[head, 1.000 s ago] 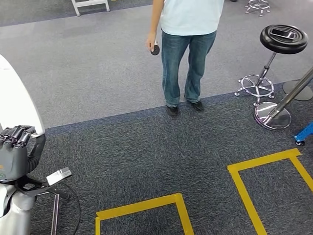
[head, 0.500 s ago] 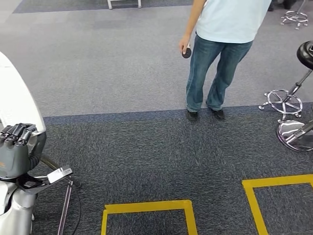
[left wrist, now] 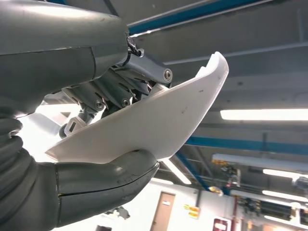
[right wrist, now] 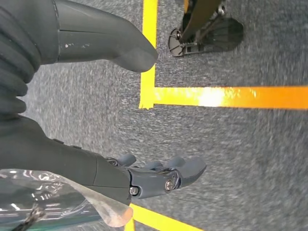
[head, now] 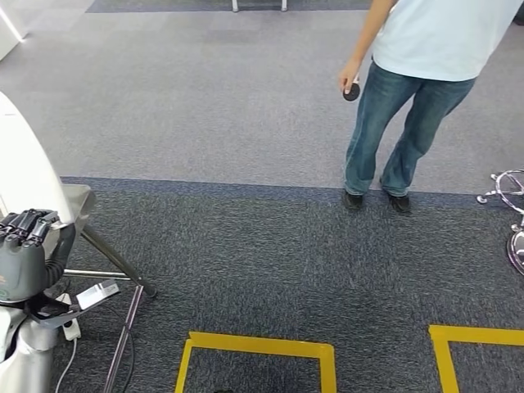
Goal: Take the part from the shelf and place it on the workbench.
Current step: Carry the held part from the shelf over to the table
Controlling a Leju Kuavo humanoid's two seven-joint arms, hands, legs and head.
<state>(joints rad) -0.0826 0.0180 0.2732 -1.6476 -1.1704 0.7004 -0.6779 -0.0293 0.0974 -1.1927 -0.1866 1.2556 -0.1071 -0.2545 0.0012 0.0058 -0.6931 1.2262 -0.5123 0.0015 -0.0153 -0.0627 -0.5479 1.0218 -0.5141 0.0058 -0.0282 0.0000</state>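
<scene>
Grey carpet (head: 247, 237), yellow tape (head: 259, 348); left hand (left wrist: 109, 96) grips white part (left wrist: 152, 120); right hand (right wrist: 120, 110) spread, empty.

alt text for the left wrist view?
The left hand grips a white curved part, thumb on one face and fingers on the other. Behind it are ceiling beams and strip lights.

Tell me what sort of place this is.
Probably an indoor workshop or robot test hall: grey carpet floor marked with yellow tape squares, blue ceiling beams with strip lights overhead, and a metal-legged table beside the left hand holding the white part.
</scene>
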